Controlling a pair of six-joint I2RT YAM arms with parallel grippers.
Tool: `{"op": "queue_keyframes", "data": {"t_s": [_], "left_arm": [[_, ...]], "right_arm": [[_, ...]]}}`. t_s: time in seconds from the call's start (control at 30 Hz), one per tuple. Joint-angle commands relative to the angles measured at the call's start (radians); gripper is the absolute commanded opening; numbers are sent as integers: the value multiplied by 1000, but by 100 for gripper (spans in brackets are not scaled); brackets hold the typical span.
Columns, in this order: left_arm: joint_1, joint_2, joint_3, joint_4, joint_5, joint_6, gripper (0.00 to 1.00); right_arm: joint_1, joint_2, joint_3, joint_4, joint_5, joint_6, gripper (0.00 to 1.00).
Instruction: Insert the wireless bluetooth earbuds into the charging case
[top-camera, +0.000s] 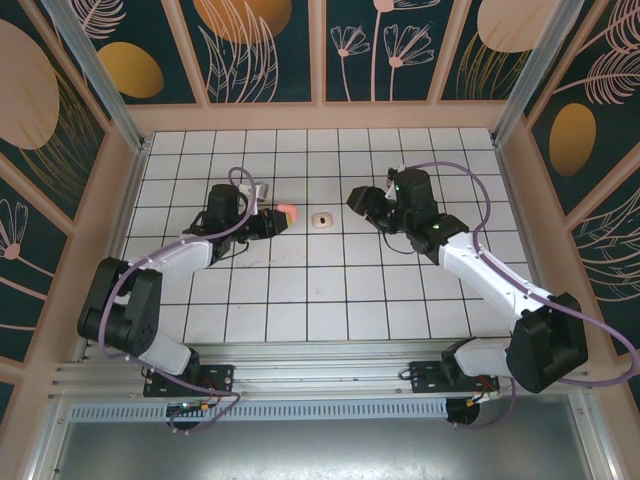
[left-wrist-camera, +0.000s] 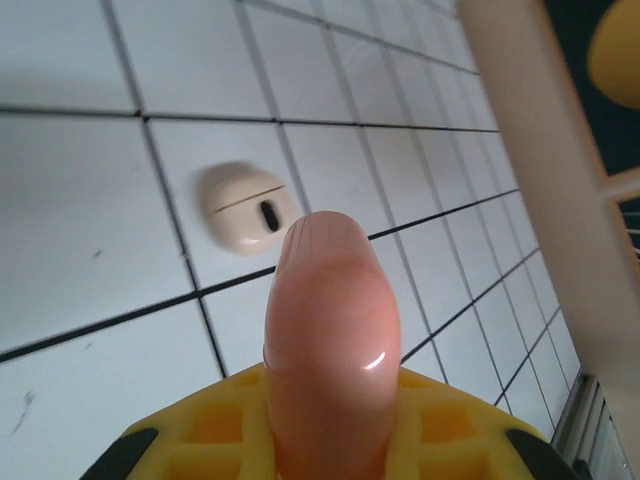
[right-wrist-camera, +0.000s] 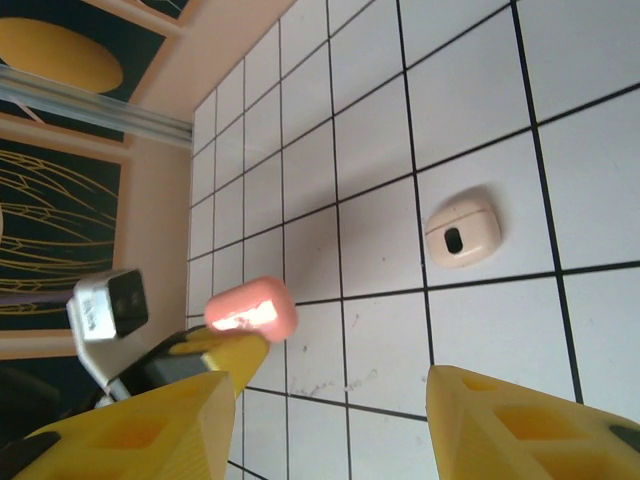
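Glossy pink case (left-wrist-camera: 330, 330) in left gripper (top-camera: 278, 217), slotted cream case (left-wrist-camera: 247, 207) beyond

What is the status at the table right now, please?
Left tool shut on pink case. Right tool open, empty. Cream case on the tiles between them, untouched.

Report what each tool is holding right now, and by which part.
The left tool grips the pink case by one end, with the rest of the case sticking out ahead of it. The right tool stands open and holds nothing.
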Motion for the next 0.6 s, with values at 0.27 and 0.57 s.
{"op": "queue_keyframes", "data": {"t_s": [0.27, 0.57], "left_arm": [[-7, 270, 267, -227, -60, -37, 11], [-2, 358, 321, -301, -133, -40, 17]], "right_arm": [[35, 40, -8, -10, 15, 1, 53], [35, 38, -11, -19, 28, -11, 53]]}}
